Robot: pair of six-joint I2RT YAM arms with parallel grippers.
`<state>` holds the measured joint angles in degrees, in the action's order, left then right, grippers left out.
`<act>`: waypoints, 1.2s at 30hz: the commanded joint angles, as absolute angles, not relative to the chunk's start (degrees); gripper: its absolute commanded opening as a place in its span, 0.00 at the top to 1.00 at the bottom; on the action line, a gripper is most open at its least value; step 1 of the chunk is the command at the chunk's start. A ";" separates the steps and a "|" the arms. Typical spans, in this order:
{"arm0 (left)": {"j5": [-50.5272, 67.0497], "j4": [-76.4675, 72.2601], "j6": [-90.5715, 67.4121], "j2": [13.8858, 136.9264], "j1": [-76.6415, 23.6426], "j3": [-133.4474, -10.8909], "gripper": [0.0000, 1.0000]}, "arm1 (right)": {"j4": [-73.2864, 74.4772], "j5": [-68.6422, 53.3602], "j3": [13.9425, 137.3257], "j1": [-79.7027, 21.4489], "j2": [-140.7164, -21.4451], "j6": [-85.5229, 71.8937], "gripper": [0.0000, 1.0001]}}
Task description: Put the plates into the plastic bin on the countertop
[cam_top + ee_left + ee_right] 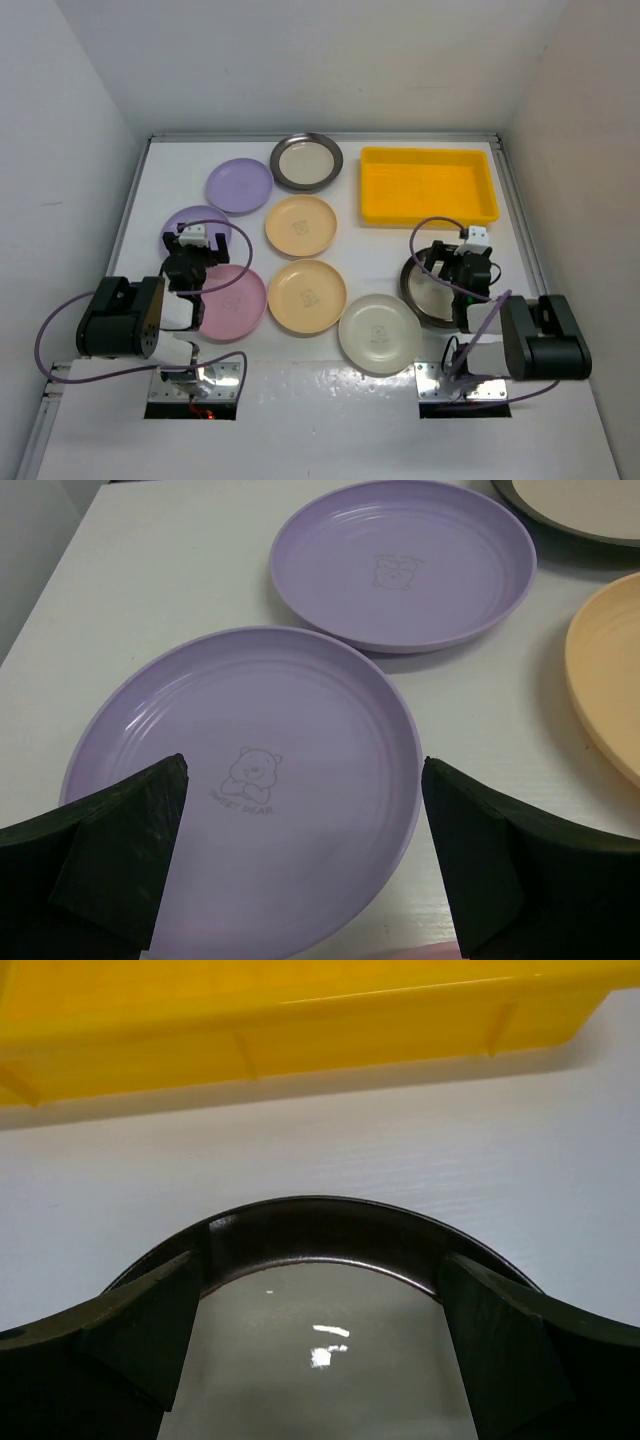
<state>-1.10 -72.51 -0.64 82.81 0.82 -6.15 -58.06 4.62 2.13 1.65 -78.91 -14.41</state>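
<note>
On the white countertop (pixel 322 402), plates (pixel 380 333) are lying outside the yellow plastic bin (pixel 366 186).
The left gripper (pixel 302 770) is hovering spread over a lilac plate (pixel 280 705) printed "SWEET BEAR"; the right gripper (pixel 318 1260) is straddling, spread, a dark-rimmed plate (pixel 320 1228) near the bin.

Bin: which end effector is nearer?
Right. Right end effector is over the dark plate beside the bin; left end effector is over a lilac plate across the table.
</note>
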 commanded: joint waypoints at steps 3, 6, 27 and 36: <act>-1.58 -77.24 -0.62 82.00 -0.17 -6.33 0.00 | -22.73 7.64 18.16 0.44 -64.96 -13.72 0.01; 7.97 -47.23 5.48 68.61 1.84 -13.15 0.00 | -0.21 22.37 37.91 -5.35 -62.58 -6.81 0.01; 22.24 5.28 5.19 53.53 -1.93 -46.68 0.08 | 48.33 4.46 23.74 37.79 -44.72 -51.15 0.18; 19.86 2.81 2.72 52.38 -3.25 -44.21 0.09 | 34.05 -8.69 14.52 40.96 -50.00 -57.13 0.34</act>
<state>20.67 5.56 4.67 53.25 -2.72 -44.88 40.53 -2.35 17.76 40.75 -47.62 -54.33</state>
